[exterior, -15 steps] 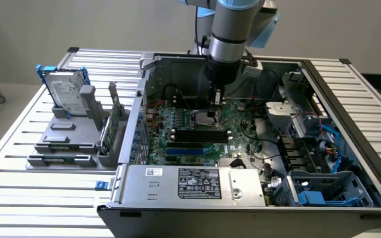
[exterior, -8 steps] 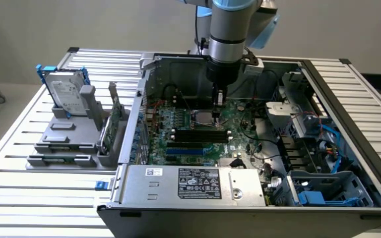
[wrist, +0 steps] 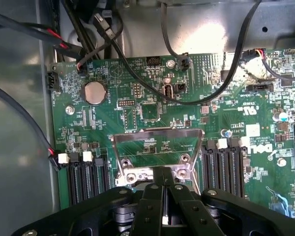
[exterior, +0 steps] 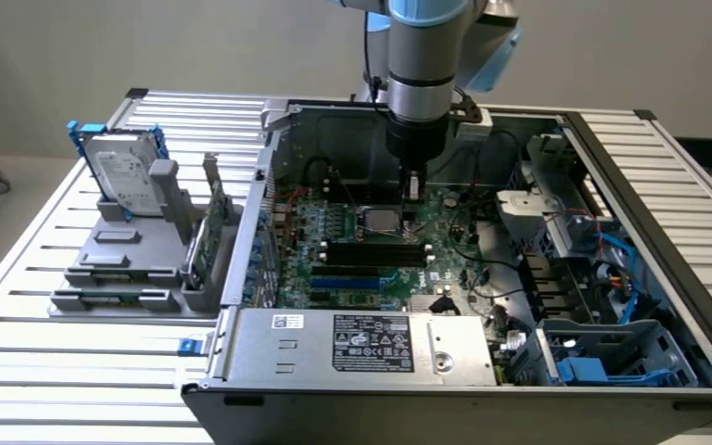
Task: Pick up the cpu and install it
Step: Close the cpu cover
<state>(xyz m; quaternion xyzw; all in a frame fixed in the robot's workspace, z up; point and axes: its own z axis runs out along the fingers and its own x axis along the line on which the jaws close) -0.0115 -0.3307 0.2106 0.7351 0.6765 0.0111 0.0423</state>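
One arm reaches down into an open computer case that lies on a slatted aluminium table before a plain grey wall. The gripper hangs just above the motherboard's metal-framed socket, whose hinged frame stands open. Its fingers are drawn close together. A pale sliver shows between them, but I cannot tell whether it is the cpu. On the exterior view's left, a grey rack holds a blue-framed hard drive upright.
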